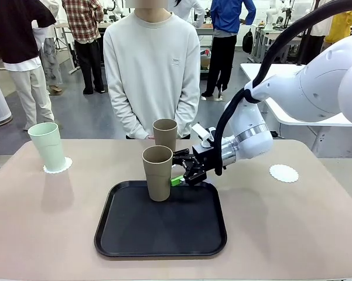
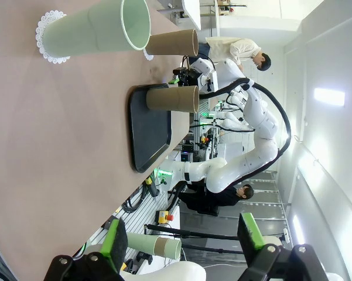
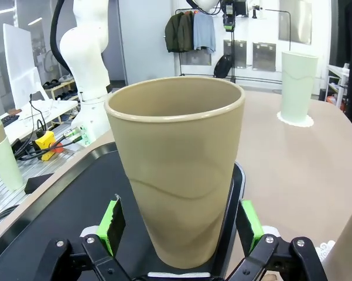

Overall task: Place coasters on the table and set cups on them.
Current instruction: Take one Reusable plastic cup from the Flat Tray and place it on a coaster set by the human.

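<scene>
A pale mint cup [image 1: 47,146] stands on a lacy white coaster [image 1: 57,165] at the table's [image 1: 35,222] far left. One brown cup [image 1: 157,172] stands upright at the back of the black tray [image 1: 161,234]. My right gripper [image 1: 184,172] is open at that cup's right side; in the right wrist view the cup [image 3: 176,170] sits between the green pads [image 3: 112,225], with the gripper [image 3: 180,228] level with its lower half. A second brown cup [image 1: 164,134] stands on the table behind the tray. My left gripper [image 2: 181,237] is open and holds nothing, well away from the mint cup [image 2: 105,29].
A bare coaster [image 1: 283,172] lies on the table at the right. A person stands at the far edge with both hands in front of the body. A white scalloped edge [image 2: 147,57] shows at the base of the far brown cup [image 2: 173,42].
</scene>
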{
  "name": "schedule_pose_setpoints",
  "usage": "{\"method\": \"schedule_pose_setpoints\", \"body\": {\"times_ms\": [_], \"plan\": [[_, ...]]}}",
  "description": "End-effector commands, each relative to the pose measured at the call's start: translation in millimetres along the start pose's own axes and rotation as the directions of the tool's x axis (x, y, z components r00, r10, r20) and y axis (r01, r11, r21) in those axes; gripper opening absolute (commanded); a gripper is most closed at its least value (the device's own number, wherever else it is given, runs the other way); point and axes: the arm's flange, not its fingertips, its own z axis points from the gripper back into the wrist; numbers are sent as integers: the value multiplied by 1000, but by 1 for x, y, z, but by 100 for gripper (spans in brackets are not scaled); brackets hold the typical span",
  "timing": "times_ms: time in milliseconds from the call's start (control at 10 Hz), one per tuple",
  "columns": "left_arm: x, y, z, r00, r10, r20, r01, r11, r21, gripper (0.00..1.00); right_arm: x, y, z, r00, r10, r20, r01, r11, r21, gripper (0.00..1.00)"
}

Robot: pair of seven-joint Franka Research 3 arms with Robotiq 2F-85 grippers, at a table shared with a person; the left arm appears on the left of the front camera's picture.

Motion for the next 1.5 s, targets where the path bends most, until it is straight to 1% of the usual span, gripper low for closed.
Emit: {"method": "schedule_pose_setpoints", "body": {"times_ms": [0,600,1400], "plan": [[-1,-3,0,1000,8,-2,-8,1000,-1,100,0,-12,0,1000,-12,0,12,1000,27,100],[-1,-3,0,1000,8,-2,-8,1000,-1,100,1,-26,-24,1000,-12,-25,14,998,67,100],[-1,-3,0,1000,8,-2,-8,1000,-1,100,1,-29,-46,999,-17,-47,23,991,134,100]]}}
